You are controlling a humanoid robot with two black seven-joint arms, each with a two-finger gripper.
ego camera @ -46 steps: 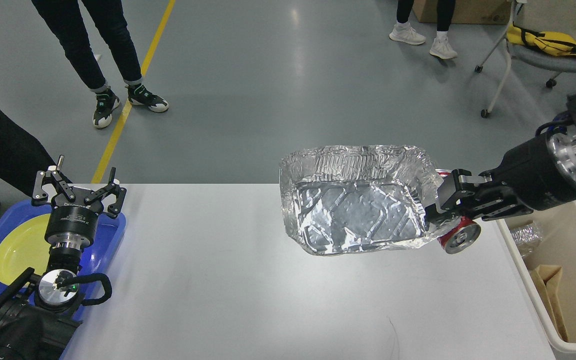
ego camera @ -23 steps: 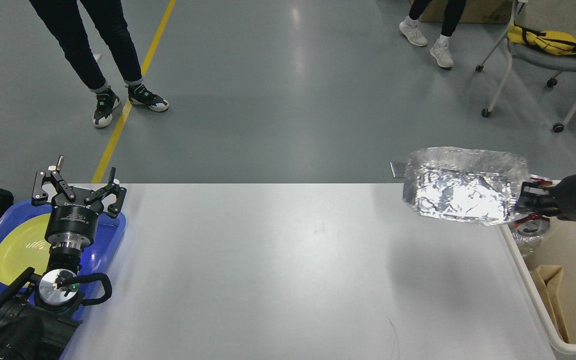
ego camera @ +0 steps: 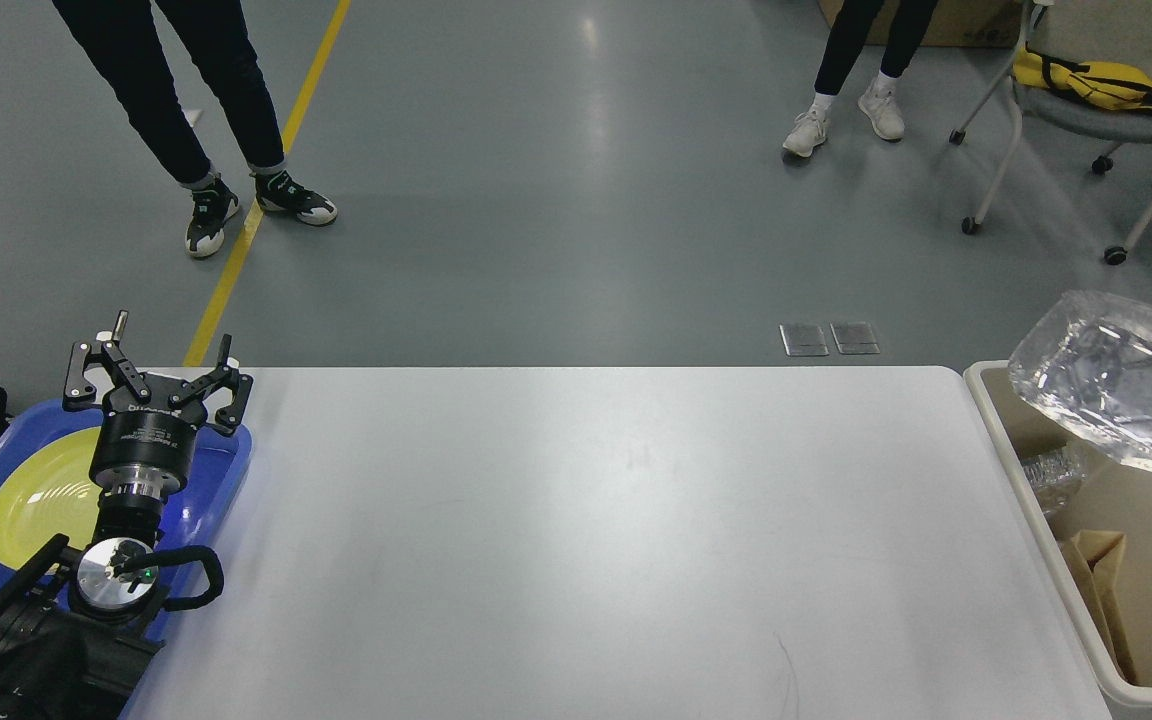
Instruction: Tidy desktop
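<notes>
Grey workshop flooring with a yellow line [ego camera: 266, 190] is filling the background, where two people [ego camera: 186, 110] are standing and a wheeled chair [ego camera: 1086, 120] is carrying a yellow bag [ego camera: 1096, 85]. Closer in, the desktop [ego camera: 596, 540] is lying white across the middle of the head view, from the blue tray [ego camera: 226, 470] on the left to the beige bin [ego camera: 1036, 520] on the right.

1. Left gripper [ego camera: 158, 385]: it is hovering over the far part of the blue tray with its fingers spread wide and nothing between them. A yellow plate [ego camera: 36, 500] is resting in that tray, which appears to be serving as the collection point for dishes.

2. Right gripper: only a dark fingertip is showing at the right border, so whether it is open or closed cannot be told. It is sitting against the lower edge of a crumpled foil container [ego camera: 1116, 400], so a grip there is likely but not confirmed.

3. Foil container: it is hanging tilted over the bin, off the desktop. The position suggests disposal, since the bin is already holding brown paper [ego camera: 1101, 580] and a clear crumpled item [ego camera: 1051, 470].

4. Markings: small lettering is appearing on the left gripper body, but it is too small to read. No other brand or label is legible
</notes>
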